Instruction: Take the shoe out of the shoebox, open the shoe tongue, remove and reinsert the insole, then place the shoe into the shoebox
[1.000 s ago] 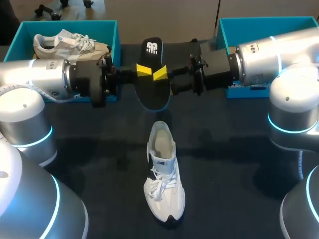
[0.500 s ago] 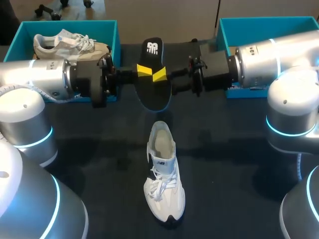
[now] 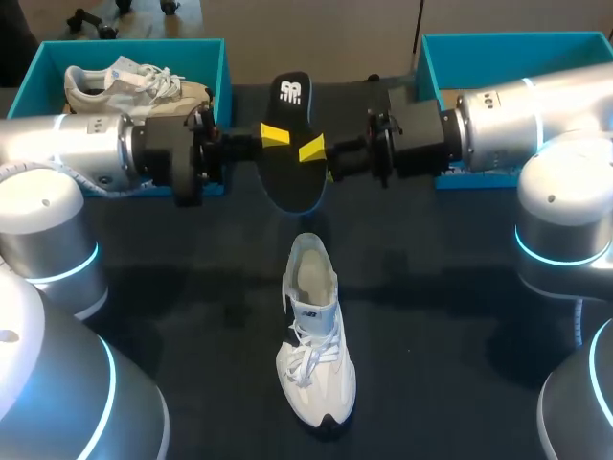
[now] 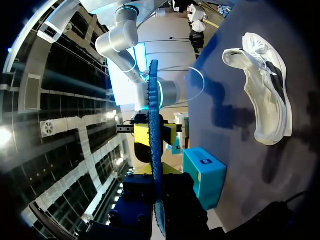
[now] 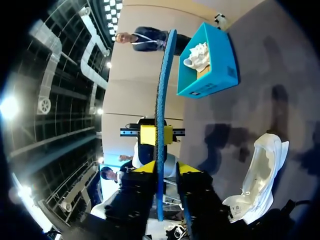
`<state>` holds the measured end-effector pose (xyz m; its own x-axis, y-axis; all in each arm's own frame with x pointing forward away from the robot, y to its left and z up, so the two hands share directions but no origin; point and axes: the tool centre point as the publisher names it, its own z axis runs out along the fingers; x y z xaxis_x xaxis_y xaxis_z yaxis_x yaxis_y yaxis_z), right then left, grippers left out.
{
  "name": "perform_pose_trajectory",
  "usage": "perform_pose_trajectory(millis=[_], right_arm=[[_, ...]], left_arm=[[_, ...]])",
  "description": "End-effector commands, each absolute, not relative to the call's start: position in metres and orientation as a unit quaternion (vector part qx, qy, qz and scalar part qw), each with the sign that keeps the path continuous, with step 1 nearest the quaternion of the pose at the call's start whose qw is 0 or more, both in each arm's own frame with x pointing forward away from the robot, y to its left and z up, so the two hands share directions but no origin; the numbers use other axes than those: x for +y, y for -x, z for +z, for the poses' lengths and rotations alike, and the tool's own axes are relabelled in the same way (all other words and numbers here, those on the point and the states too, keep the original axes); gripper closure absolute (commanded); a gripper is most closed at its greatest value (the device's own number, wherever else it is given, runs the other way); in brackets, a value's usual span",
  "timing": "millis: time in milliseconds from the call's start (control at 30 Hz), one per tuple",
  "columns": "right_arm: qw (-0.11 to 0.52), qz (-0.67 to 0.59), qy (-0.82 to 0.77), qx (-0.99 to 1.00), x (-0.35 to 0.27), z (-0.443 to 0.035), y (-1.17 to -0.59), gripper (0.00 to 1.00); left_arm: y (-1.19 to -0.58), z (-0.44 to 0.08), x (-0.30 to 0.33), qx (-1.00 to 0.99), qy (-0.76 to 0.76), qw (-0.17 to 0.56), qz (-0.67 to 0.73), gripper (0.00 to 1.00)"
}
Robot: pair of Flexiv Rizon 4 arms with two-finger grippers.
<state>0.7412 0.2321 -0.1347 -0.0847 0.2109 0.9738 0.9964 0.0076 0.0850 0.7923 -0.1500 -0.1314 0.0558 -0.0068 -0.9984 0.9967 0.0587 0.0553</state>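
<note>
Left gripper (image 3: 276, 135) and right gripper (image 3: 311, 149) both pinch the insole (image 3: 293, 187), likely light and bendy, best gripped mid-length

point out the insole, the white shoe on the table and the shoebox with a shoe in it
insole (image 3: 295, 182): head view, its black lower half
white shoe (image 3: 305, 362): head view, on the laces
shoebox (image 3: 42, 81): head view, blue inner side wall

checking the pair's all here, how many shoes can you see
2. One white shoe lies on the table; a second shoe sits in the left shoebox. The right shoebox is partly hidden by my right arm, so more may be inside.
</note>
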Motion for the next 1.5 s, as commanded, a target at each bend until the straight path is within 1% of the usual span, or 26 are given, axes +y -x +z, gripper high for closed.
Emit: perform_pose_trajectory(millis=[33,100,167,233,267,300,367,433,600,733,867,967,1000,1033,1067,1100,1367,1400,1433,1467,1500], right_arm=[[0.424,-0.466,0.527,-0.570,0.235,-0.137,-0.742,1.00],[0.425,-0.467,0.526,-0.570,0.236,-0.137,-0.742,1.00],[0.426,-0.468,0.525,-0.570,0.238,-0.136,-0.742,0.71],[0.426,-0.468,0.524,-0.570,0.238,-0.136,-0.742,0.64],[0.426,-0.468,0.524,-0.571,0.238,-0.136,-0.742,0.59],[0.426,-0.468,0.523,-0.571,0.238,-0.135,-0.742,0.57],[0.426,-0.468,0.523,-0.571,0.237,-0.135,-0.742,0.57],[0.426,-0.468,0.522,-0.571,0.238,-0.134,-0.742,0.60],[0.429,-0.466,0.521,-0.572,0.241,-0.134,-0.743,0.64],[0.430,-0.466,0.518,-0.573,0.242,-0.134,-0.744,0.73],[0.431,-0.466,0.516,-0.575,0.244,-0.133,-0.744,0.70],[0.432,-0.466,0.515,-0.575,0.245,-0.133,-0.744,0.72],[0.432,-0.466,0.515,-0.575,0.245,-0.133,-0.744,0.73],[0.433,-0.466,0.515,-0.575,0.245,-0.133,-0.744,0.78],[0.433,-0.466,0.515,-0.575,0.245,-0.133,-0.744,0.95],[0.432,-0.466,0.515,-0.575,0.245,-0.133,-0.744,1.00],[0.428,-0.471,0.514,-0.575,0.244,-0.134,-0.742,1.00],[0.426,-0.473,0.514,-0.575,0.244,-0.134,-0.742,1.00],[0.425,-0.475,0.513,-0.574,0.243,-0.134,-0.742,1.00],[0.424,-0.478,0.512,-0.574,0.242,-0.134,-0.742,1.00],[0.421,-0.483,0.511,-0.572,0.241,-0.135,-0.742,1.00]], left_arm=[[-0.793,-0.132,-0.150,0.498,-0.497,0.531,-0.472,1.00],[-0.793,-0.132,-0.151,0.498,-0.497,0.531,-0.472,1.00],[-0.794,-0.132,-0.151,0.497,-0.498,0.531,-0.472,1.00],[-0.794,-0.132,-0.151,0.497,-0.498,0.531,-0.472,1.00],[-0.794,-0.132,-0.151,0.497,-0.498,0.531,-0.472,1.00],[-0.794,-0.132,-0.151,0.497,-0.499,0.531,-0.471,1.00],[-0.794,-0.132,-0.152,0.497,-0.499,0.531,-0.471,1.00],[-0.794,-0.133,-0.152,0.497,-0.499,0.531,-0.470,1.00],[-0.795,-0.133,-0.151,0.498,-0.499,0.532,-0.469,1.00],[-0.795,-0.133,-0.151,0.498,-0.498,0.533,-0.468,1.00],[-0.796,-0.134,-0.151,0.499,-0.498,0.534,-0.467,1.00],[-0.796,-0.133,-0.151,0.499,-0.497,0.535,-0.467,1.00],[-0.796,-0.133,-0.151,0.498,-0.497,0.535,-0.467,1.00],[-0.796,-0.133,-0.151,0.498,-0.497,0.536,-0.466,1.00],[-0.796,-0.133,-0.151,0.498,-0.497,0.536,-0.466,1.00],[-0.796,-0.133,-0.152,0.498,-0.497,0.536,-0.466,1.00],[-0.795,-0.134,-0.153,0.500,-0.499,0.532,-0.466,1.00],[-0.795,-0.134,-0.153,0.502,-0.499,0.531,-0.466,0.75],[-0.795,-0.134,-0.152,0.502,-0.499,0.530,-0.466,0.42],[-0.794,-0.134,-0.152,0.504,-0.499,0.528,-0.467,0.00],[-0.793,-0.134,-0.151,0.505,-0.499,0.527,-0.467,0.00]])
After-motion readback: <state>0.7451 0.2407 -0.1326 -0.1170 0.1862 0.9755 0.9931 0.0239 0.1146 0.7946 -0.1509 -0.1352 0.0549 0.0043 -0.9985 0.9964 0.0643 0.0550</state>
